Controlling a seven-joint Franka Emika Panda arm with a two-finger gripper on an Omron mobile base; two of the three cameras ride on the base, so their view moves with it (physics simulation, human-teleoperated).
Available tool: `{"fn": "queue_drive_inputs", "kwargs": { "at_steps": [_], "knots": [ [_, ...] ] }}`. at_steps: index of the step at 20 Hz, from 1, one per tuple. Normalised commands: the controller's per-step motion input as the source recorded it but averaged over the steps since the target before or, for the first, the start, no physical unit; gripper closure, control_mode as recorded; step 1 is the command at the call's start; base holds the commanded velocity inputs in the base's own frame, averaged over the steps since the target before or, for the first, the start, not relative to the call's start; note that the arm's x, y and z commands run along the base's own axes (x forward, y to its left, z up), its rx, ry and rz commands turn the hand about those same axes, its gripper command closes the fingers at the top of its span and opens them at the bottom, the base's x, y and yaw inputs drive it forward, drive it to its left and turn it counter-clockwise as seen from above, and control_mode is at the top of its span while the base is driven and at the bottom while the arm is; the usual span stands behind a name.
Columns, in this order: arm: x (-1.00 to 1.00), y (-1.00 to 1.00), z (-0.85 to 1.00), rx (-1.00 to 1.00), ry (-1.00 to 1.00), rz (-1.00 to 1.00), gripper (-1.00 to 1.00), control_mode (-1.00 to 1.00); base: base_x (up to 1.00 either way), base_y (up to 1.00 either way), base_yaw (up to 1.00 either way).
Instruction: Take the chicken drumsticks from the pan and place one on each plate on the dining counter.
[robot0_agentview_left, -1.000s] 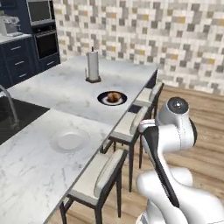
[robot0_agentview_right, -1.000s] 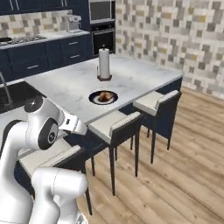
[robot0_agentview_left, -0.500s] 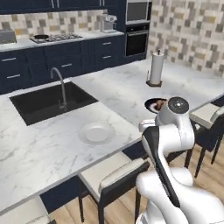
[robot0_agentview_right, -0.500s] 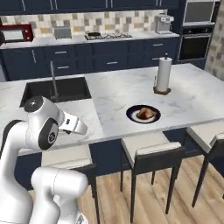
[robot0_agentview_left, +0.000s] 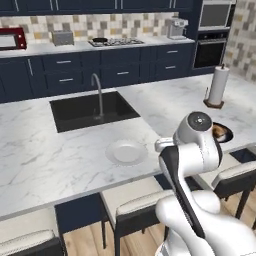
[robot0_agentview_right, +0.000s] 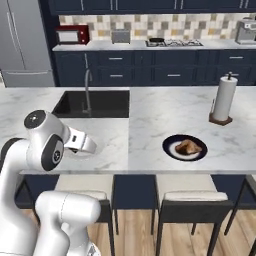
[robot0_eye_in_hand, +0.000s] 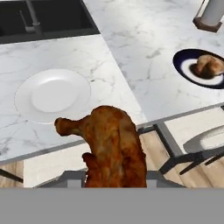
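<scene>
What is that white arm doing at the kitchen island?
It's serving chicken. Its tool grips one chicken drumstick, held out near the edge of the dining counter. The white plate by the sink holds nothing yet. The dark plate near the paper towel roll already has the other drumstick on it.

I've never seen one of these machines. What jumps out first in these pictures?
A glossy brown drumstick fills the hand view, held in the gripper, short of the counter. Beyond it on the marble sits a bare white plate, near the black sink. Farther right, a dark plate already carries another drumstick, close to a paper towel roll.
</scene>
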Motion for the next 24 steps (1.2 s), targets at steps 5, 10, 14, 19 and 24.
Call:
{"fn": "queue_drive_inputs", "kwargs": {
  "at_steps": [5, 10, 14, 19, 24],
  "knots": [
    [0.6, 0.09, -0.18, 0.05, 0.18, 0.24, 1.0, -1.0, 0.14, 0.01, 0.06],
    [0.9, 0.36, -0.31, 0.12, 0.36, 0.23, 1.0, -1.0, 0.0, 0.0, 0.0],
    [1.0, 0.48, -0.33, 0.04, 0.4, 0.15, 1.0, -1.0, 0.0, 0.0, 0.0],
    [0.95, 0.37, -0.25, 0.0, 0.17, 0.07, 1.0, -1.0, 0.0, 0.0, 0.0],
    [0.67, 0.15, -0.33, 0.0, -0.01, 0.0, 1.0, -1.0, 0.0, 0.0, 0.0]
  ]
}}
